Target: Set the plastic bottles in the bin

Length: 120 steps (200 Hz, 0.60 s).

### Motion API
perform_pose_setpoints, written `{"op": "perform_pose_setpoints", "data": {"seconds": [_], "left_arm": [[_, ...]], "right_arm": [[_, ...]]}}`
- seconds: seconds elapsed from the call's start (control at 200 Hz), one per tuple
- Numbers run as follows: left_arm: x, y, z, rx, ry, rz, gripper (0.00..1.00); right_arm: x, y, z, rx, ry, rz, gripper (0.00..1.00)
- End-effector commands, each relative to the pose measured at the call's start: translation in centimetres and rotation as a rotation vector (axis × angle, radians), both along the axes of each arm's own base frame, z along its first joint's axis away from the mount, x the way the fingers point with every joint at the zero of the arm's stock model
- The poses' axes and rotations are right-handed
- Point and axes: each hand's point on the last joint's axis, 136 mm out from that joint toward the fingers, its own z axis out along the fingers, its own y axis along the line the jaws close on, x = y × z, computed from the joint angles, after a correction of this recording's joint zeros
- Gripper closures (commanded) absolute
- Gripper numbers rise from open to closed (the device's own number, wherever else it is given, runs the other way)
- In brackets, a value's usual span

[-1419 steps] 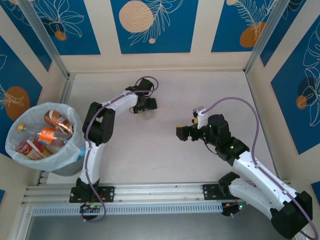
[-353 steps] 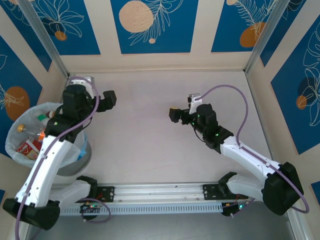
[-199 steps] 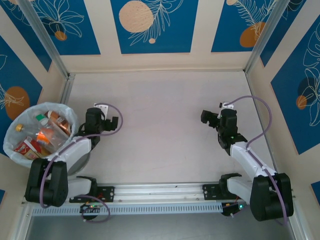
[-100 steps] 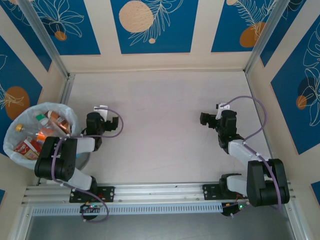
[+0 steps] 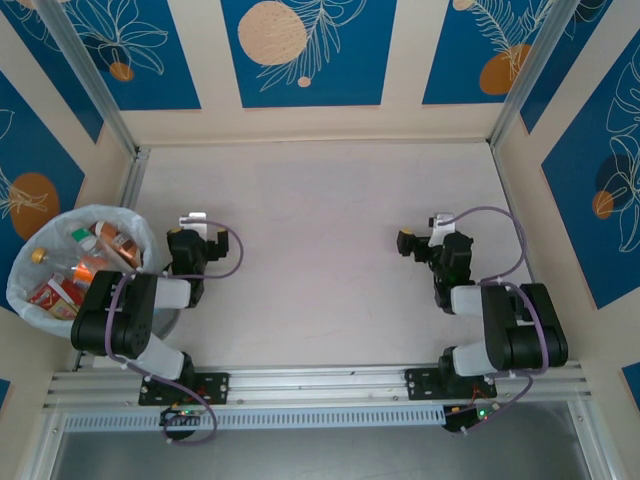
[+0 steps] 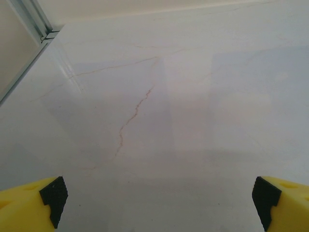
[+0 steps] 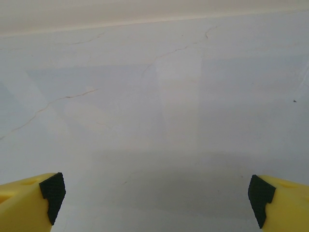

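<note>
The bin (image 5: 28, 268), grey and lined with a white bag, stands at the table's left edge. Plastic bottles lie inside it, one with an orange label (image 5: 92, 270), along with a brown can and a red carton (image 5: 56, 296). My left gripper (image 5: 194, 238) sits low, just right of the bin, folded back over its arm. In the left wrist view the left gripper (image 6: 158, 198) is open over bare tabletop, with nothing between its yellow fingers (image 6: 29, 205). My right gripper (image 5: 414, 242) (image 7: 155, 193) is likewise open and empty on the right side.
The pale marbled tabletop (image 5: 320, 220) is walled by blue and cream panels at the back and sides. A metal rail (image 5: 320, 385) runs along the near edge by the arm bases. A corner post (image 6: 34, 21) appears at the upper left of the left wrist view.
Both arms have folded further back toward their bases over the last second, and the grippers have drawn in slightly. Both stayed open and empty. The bottles in the bin have not moved.
</note>
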Motion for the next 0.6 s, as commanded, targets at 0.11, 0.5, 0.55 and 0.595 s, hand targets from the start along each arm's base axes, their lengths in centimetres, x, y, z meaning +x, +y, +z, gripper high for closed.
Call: {"op": "perform_pose_setpoints", "data": {"seconds": [0.11,0.5,0.55,0.595], "left_arm": [[0.2,0.2,0.8,-0.008,-0.041,0.016,0.01],[0.5,-0.9,0.7,-0.010,-0.026,-0.051,0.01],[0.5,-0.9,0.6,-0.011,-0.024,-0.051,0.01],[0.6,-1.0,0.6,-0.012,-0.018,-0.053,0.01]], "right_arm": [[1.7,0.4,1.1,-0.027,-0.068,0.014,0.00],[2.9,-0.9,0.5,0.009,0.014,-0.038,0.01],[3.0,-0.9,0.5,0.009,0.012,-0.038,0.01],[2.9,-0.9,0.5,0.009,0.014,-0.038,0.01]]}}
